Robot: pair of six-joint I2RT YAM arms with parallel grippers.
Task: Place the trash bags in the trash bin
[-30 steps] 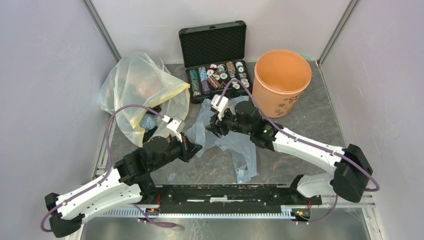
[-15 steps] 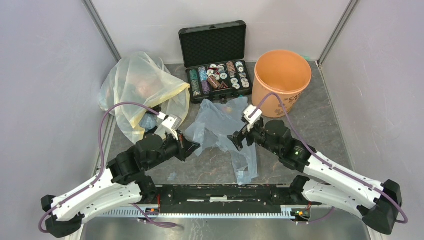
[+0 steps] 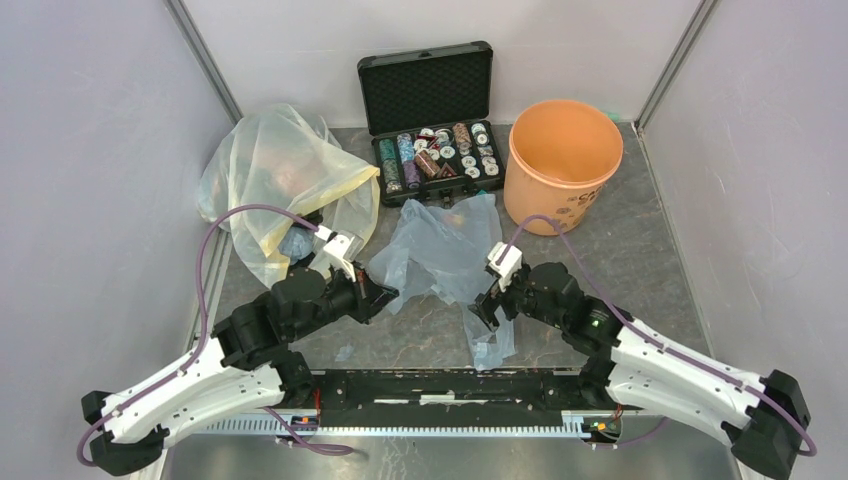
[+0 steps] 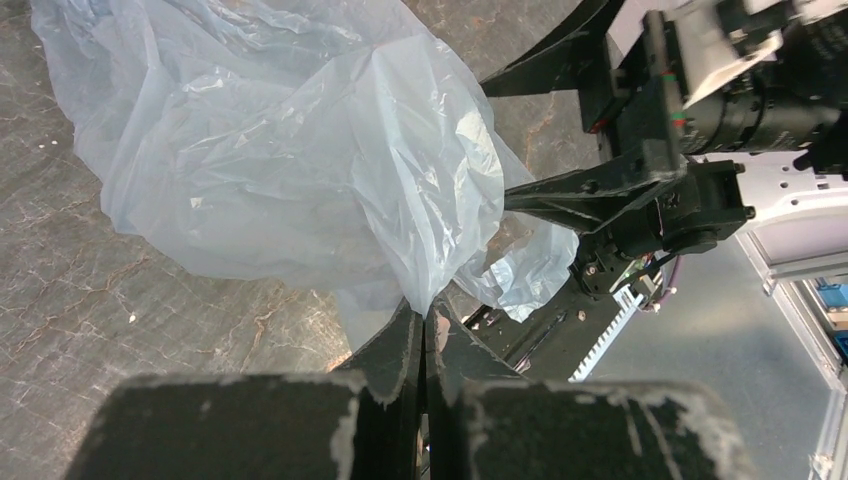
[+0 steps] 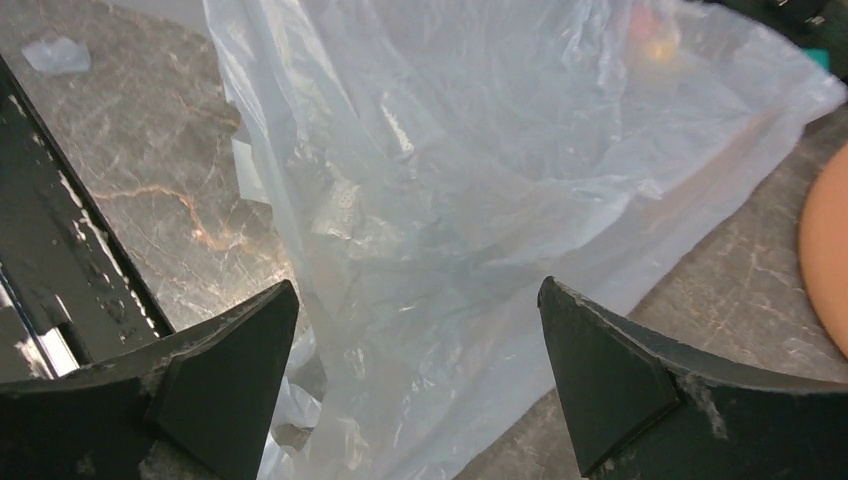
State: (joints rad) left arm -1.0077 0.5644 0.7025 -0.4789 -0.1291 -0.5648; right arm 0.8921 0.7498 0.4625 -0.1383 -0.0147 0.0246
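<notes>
Gripping the pale blue bag (image 4: 300, 170), left pincer (image 4: 425, 318) is closed; right pincer (image 5: 417, 290) gapes open.

Table (image 3: 640, 250): trash bag (image 3: 440, 255) at centre, crumpled and partly lifted, tail running toward near edge. Trash bin (image 3: 560, 212) upright in far right corner, close beside bag's far right tip; contact not discernible. Case (image 3: 425, 92) at middle of far edge, just left of bin, behind bag, lid up at back. Large bag (image 3: 275, 170) in far left corner. Left gripper (image 3: 385, 295) at bag's near left edge, touching it. Right gripper (image 3: 485, 308) at bag's near right side, above tail.
</notes>
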